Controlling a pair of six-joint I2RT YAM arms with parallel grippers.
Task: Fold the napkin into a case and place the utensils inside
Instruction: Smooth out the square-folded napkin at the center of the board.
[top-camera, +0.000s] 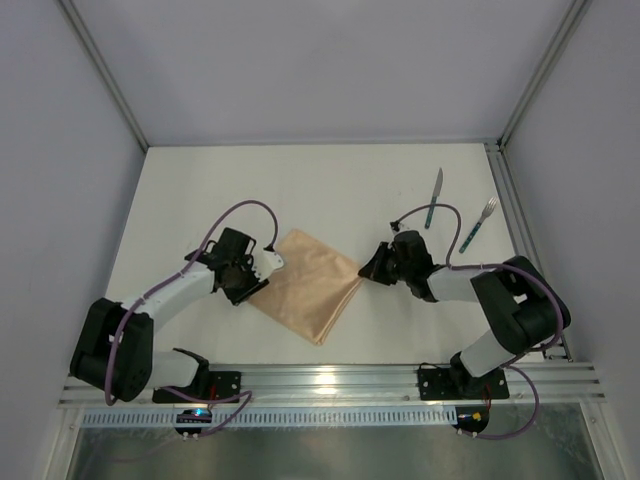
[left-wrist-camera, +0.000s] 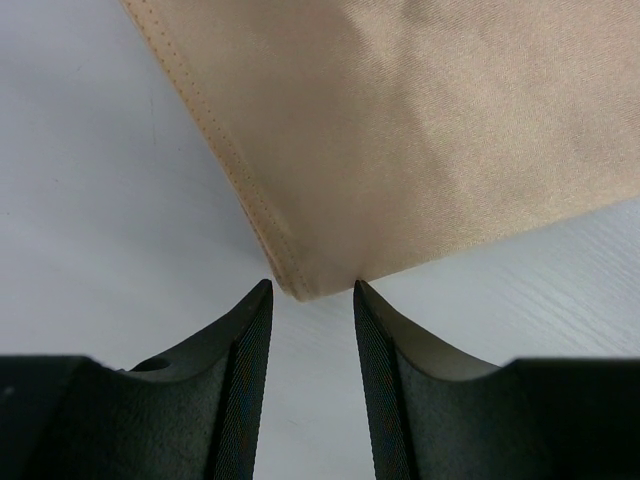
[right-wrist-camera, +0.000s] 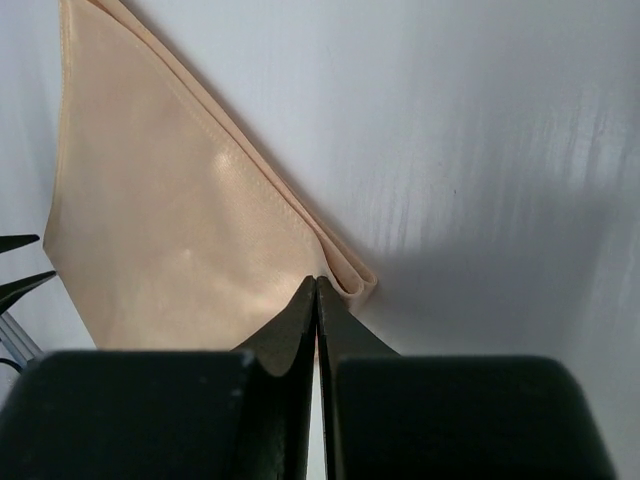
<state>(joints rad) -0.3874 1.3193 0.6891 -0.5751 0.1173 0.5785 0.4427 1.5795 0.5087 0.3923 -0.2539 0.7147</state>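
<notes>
The peach-orange napkin (top-camera: 305, 285) lies folded flat in a rectangle, turned like a diamond, mid-table. My left gripper (top-camera: 252, 290) is at its left corner. In the left wrist view that gripper (left-wrist-camera: 312, 288) is open, and the napkin (left-wrist-camera: 400, 130) corner sits between the fingertips. My right gripper (top-camera: 366, 272) is at the right corner. Seen from the right wrist, it (right-wrist-camera: 316, 282) is shut, its tips pinching the napkin (right-wrist-camera: 170, 230) beside a layered fold. The knife (top-camera: 434, 197) and fork (top-camera: 479, 223), both teal-handled, lie at the far right.
A metal rail (top-camera: 510, 215) runs along the table's right edge, just past the fork. Grey walls close the table in at the back and on both sides. Both arms' cables loop above the table near the napkin.
</notes>
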